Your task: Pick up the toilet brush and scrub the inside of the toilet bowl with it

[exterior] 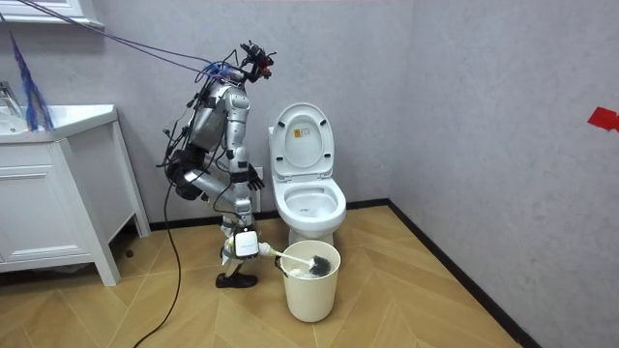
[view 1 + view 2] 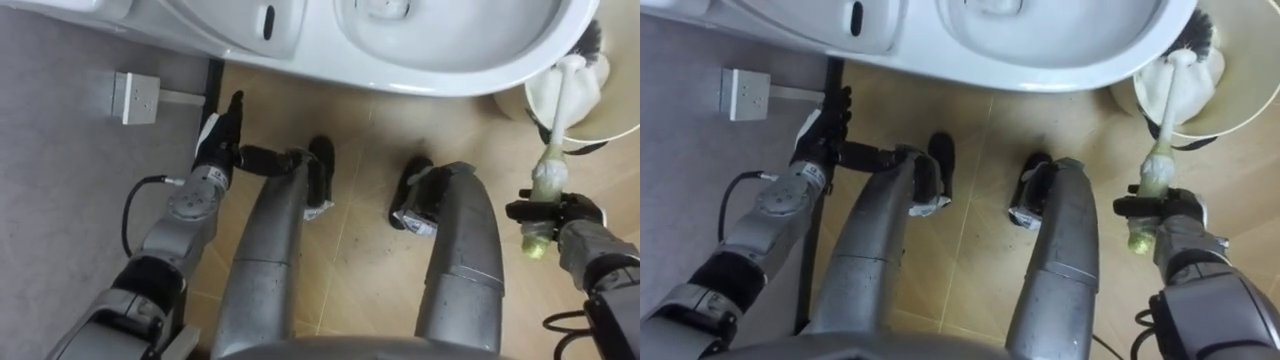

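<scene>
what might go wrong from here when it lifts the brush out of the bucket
The white toilet brush has its dark head inside the cream round bucket, so a slanted lift might catch the rim and tip it. The right hand grips near the handle's end, so the brush may swing. The white toilet bowl has its rim close by; the head could knock it.

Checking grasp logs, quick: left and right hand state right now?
Left hand: open, fingers straight, holding nothing.
Right hand: shut on the toilet brush handle, brush head in the bucket.
</scene>
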### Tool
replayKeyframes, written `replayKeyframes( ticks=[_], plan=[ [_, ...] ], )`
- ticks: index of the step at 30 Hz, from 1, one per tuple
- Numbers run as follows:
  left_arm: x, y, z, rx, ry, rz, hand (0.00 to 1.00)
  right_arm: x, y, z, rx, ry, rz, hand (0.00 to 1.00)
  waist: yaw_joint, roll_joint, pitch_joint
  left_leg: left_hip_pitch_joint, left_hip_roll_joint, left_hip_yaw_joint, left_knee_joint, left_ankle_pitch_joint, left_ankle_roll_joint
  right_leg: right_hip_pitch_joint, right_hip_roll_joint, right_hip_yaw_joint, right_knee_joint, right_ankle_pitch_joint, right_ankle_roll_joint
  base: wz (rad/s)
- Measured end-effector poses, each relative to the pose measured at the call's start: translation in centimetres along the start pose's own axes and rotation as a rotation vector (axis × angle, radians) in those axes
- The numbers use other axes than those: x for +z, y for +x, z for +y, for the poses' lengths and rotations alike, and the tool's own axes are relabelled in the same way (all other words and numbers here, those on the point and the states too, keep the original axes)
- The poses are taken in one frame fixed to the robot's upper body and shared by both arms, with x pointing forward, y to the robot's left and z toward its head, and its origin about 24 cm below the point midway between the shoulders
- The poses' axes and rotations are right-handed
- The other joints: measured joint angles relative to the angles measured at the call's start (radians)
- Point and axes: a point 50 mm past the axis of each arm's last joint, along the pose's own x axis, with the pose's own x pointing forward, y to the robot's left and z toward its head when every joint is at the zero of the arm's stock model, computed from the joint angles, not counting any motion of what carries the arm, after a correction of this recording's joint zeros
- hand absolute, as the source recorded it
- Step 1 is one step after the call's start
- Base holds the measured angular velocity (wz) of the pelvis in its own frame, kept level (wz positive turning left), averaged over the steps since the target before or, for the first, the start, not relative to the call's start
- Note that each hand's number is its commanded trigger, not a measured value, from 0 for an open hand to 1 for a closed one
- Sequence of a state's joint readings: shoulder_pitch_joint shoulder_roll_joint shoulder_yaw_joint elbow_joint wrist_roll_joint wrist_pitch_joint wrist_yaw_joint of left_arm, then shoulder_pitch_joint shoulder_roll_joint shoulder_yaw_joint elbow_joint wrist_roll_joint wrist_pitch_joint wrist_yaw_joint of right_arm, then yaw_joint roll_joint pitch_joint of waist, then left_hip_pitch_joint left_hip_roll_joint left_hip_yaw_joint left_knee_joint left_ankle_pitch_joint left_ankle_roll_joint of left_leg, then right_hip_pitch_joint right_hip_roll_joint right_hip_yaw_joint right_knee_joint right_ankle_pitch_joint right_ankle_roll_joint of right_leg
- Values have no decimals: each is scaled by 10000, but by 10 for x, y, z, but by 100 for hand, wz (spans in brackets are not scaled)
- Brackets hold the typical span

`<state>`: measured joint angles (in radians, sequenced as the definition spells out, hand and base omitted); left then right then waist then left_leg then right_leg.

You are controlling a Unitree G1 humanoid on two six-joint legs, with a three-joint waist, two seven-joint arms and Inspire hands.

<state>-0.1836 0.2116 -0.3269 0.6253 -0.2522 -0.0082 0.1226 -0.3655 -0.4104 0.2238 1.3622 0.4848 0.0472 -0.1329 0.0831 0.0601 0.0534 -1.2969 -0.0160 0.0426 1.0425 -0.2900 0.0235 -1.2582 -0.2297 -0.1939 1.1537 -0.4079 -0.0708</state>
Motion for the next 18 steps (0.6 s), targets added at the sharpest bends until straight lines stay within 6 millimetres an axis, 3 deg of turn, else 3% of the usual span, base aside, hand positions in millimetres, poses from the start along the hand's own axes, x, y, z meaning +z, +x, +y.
replayKeyframes(
  ticks=[7,11,14,18],
  plan=[
    [-10,-4,-1,-9,-2,362,0,-4,0,6,264,262,239,100,-161,-17,-4,642,21,-4,-123,-5,-5,649,31,-13,-156,-15,26,-1],
    [-19,-8,-5,-135,-161,666,0,-26,-3,17,557,74,819,100,-229,-9,-9,1521,104,-151,-507,-10,-30,1682,78,-309,-766,77,-5,-6],
    [-29,-13,-4,-83,-219,943,0,-43,-5,22,810,105,1310,100,-213,-18,-10,2341,215,-200,-1049,26,-55,2552,437,-294,-1526,324,151,-14],
    [-44,-20,-2,-18,-346,1440,0,-55,-7,21,1000,458,1846,100,-221,-36,-30,3705,205,-106,-2054,171,-31,3848,576,-318,-2607,636,288,-12]
  ],
)
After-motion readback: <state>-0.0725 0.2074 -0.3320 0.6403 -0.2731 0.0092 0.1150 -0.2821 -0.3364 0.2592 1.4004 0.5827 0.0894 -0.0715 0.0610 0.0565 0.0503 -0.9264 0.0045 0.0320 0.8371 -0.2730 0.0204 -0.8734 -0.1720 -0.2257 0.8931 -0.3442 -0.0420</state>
